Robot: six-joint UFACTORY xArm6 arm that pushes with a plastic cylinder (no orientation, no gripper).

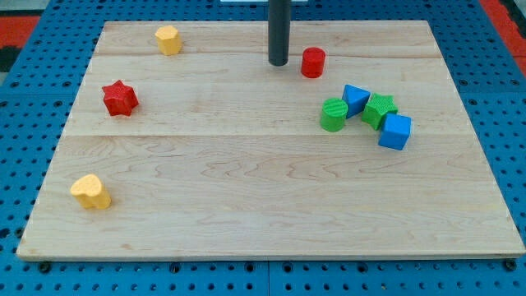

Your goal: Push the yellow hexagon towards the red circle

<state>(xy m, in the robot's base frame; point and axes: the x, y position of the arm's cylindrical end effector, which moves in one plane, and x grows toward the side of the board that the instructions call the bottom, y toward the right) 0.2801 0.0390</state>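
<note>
Note that your tip (279, 63), a bare rod with no fingers to open or close, stands just left of the red circle (312, 62), well right of the yellow hexagon (168, 39) at the table's (246, 205) far left, so no push is lined up.

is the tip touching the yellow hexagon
No, my tip stands just left of the red circle, far from the yellow hexagon.
</note>
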